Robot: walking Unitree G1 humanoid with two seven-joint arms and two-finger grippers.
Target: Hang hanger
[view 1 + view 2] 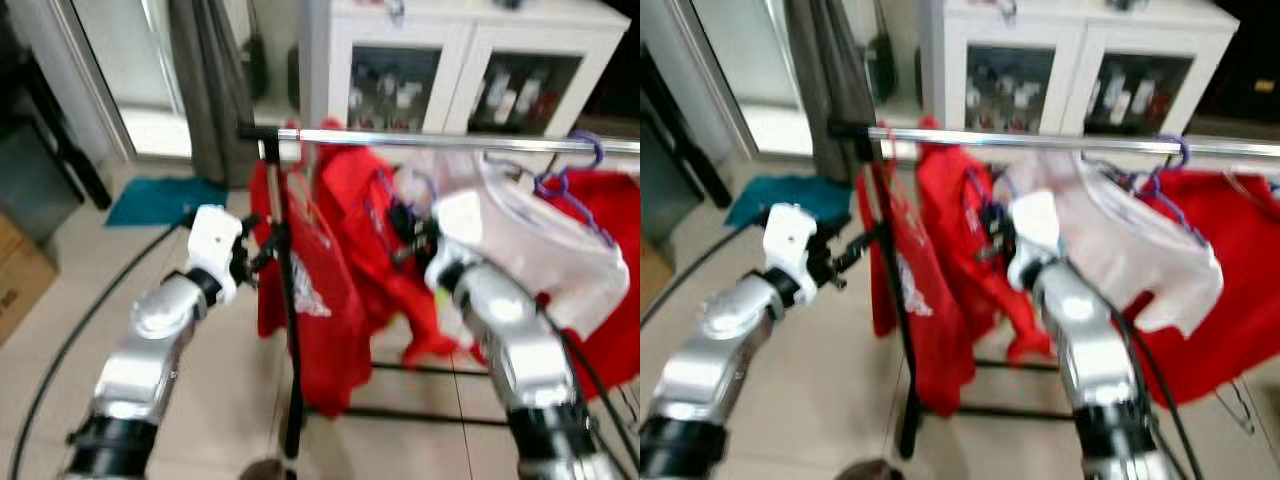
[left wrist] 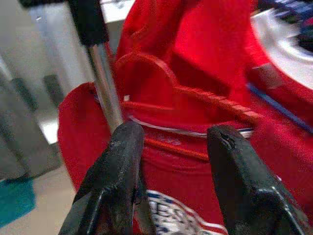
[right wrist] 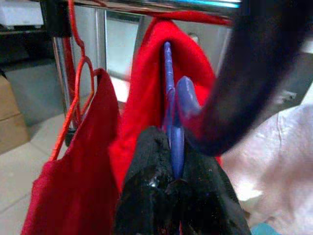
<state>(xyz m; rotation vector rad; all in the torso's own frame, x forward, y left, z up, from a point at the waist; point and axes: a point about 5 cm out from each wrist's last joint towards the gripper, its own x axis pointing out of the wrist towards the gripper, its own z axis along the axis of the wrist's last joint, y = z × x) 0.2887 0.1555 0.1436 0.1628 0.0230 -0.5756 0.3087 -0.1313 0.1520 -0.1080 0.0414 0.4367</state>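
1. Teal cloth (image 1: pixel 165 199) lies on the tiled floor (image 1: pixel 70 300) at the far left, near a grey curtain (image 1: pixel 205 80).
2. The left end effector (image 1: pixel 262 258) is raised just beside the black upright post (image 1: pixel 285 330) of the clothes rack. Its two fingers (image 2: pixel 115 186) stand apart with nothing between them, and they point at a red shirt (image 1: pixel 315 300) on a red hanger (image 2: pixel 195 98).
3. A chrome rail (image 1: pixel 450 141) runs across the rack at the top. The red shirt hangs under it close to the post.
4. Right of it, a second red garment (image 1: pixel 365 230) is on a blue hanger (image 3: pixel 172 122). The right end effector (image 1: pixel 408 235) is clamped on this blue hanger, with the fingers pressed together around it, just below the rail.
5. The hook of the blue hanger is not yet over the rail.
6. Further right, a white garment (image 1: pixel 540 240) hangs on a purple hanger (image 1: pixel 570 180) from the rail, and more red cloth (image 1: pixel 615 300) is behind it.
7. A white cabinet (image 1: pixel 460 70) with glass doors stands behind the rack.
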